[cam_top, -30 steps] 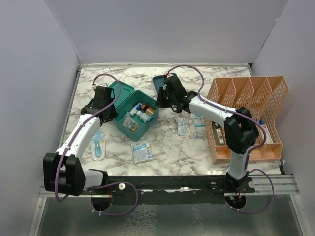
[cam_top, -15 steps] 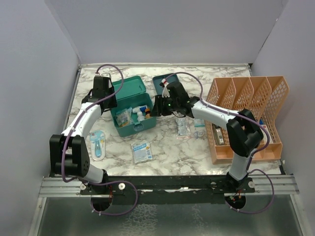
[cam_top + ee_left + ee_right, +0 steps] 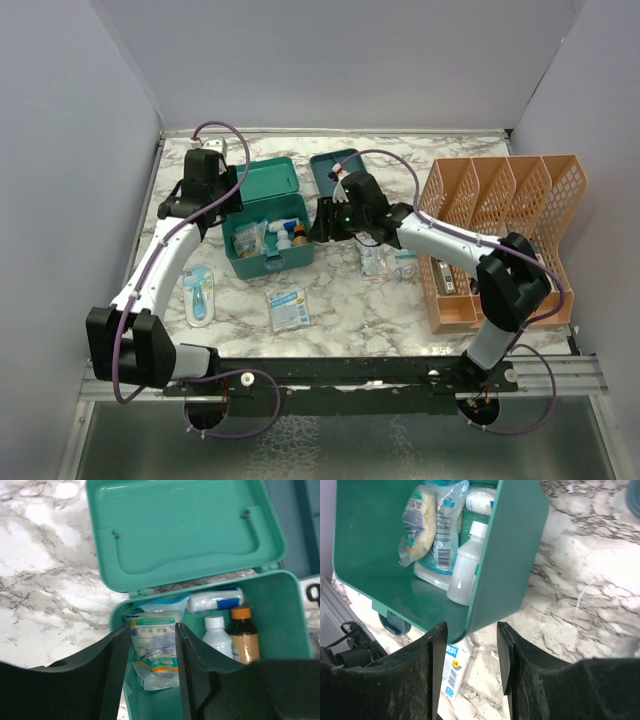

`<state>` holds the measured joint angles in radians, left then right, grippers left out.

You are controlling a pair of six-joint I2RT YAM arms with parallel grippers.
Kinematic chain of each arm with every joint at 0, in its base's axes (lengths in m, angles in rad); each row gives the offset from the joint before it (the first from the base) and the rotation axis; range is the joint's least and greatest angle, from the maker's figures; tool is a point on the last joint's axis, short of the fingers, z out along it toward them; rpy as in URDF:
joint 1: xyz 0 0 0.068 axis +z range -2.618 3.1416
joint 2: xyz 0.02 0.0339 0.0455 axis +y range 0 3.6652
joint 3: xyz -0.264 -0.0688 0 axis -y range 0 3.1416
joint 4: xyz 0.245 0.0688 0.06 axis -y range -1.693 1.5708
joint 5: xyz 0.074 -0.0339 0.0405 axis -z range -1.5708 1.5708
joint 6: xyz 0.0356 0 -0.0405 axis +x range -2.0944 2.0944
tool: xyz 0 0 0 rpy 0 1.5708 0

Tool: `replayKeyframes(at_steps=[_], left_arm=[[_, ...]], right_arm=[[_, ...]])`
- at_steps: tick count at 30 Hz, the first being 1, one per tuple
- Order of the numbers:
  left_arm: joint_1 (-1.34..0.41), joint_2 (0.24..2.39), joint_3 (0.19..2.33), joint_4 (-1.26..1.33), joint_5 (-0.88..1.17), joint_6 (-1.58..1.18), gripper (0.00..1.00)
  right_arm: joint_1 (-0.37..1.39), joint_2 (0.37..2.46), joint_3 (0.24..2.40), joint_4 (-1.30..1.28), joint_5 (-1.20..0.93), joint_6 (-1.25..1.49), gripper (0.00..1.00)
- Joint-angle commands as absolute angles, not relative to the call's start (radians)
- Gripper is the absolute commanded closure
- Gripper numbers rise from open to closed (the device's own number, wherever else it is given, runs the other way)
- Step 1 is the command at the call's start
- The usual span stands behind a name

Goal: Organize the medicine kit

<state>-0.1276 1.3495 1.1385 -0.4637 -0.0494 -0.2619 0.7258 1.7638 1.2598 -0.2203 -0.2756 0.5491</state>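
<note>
The medicine kit [image 3: 262, 243], a teal box, stands open at the table's middle left with its lid [image 3: 266, 184] folded back. It holds packets [image 3: 152, 645], a white bottle [image 3: 217, 635], a brown bottle [image 3: 244, 637] and a bandage roll [image 3: 215, 600]. Its insert tray [image 3: 335, 170] lies apart behind it. My left gripper [image 3: 225, 203] is open at the box's left end; its jaws [image 3: 152, 626] hover empty well above its back left part. My right gripper [image 3: 318, 222] is open at the box's right end, and its jaws [image 3: 470, 625] straddle the corner of the right wall [image 3: 510, 545] without pinching it.
An orange mesh file rack [image 3: 500, 230] stands at the right with small items in it. Loose packets lie on the marble: one in front of the box [image 3: 288, 308], two by the rack [image 3: 372, 258]. A blue packaged item [image 3: 200, 293] lies at the left.
The box has turned from a slant to nearly square with the table and shifted left. My left arm has swung back towards the lid. My right gripper has followed the box's right end.
</note>
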Motion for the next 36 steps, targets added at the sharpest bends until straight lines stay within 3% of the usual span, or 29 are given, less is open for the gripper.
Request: replayKeyframes(at_steps=[1,9,18,24,29,36], left_arm=[[-0.197,1.302,1.155,-0.499,-0.070,-0.294,0.62],[-0.282,1.430,1.092,-0.507,-0.202,-0.379,0.84],[-0.284,1.554,1.056,-0.493,-0.214,-0.407,0.93],[-0.283,1.595,1.034,-0.417,-0.041,-0.421,0.85],[-0.284,1.638,1.023,-0.382,-0.035,-0.422,0.83],[-0.283,1.652,1.035,-0.387,-0.068,-0.426,0.72]], right_arm=[[0.732,1.675,1.197,-0.165,-0.122,0.595,0.56],[0.731,1.638,1.137,-0.185,-0.011,0.645,0.60],[0.732,1.628,1.095,-0.213,0.010,0.668,0.61],[0.731,1.636,1.101,-0.244,0.021,0.676,0.62],[0.732,1.650,1.111,-0.267,0.037,0.676,0.61],[0.732,1.653,1.110,-0.275,0.016,0.647,0.61]])
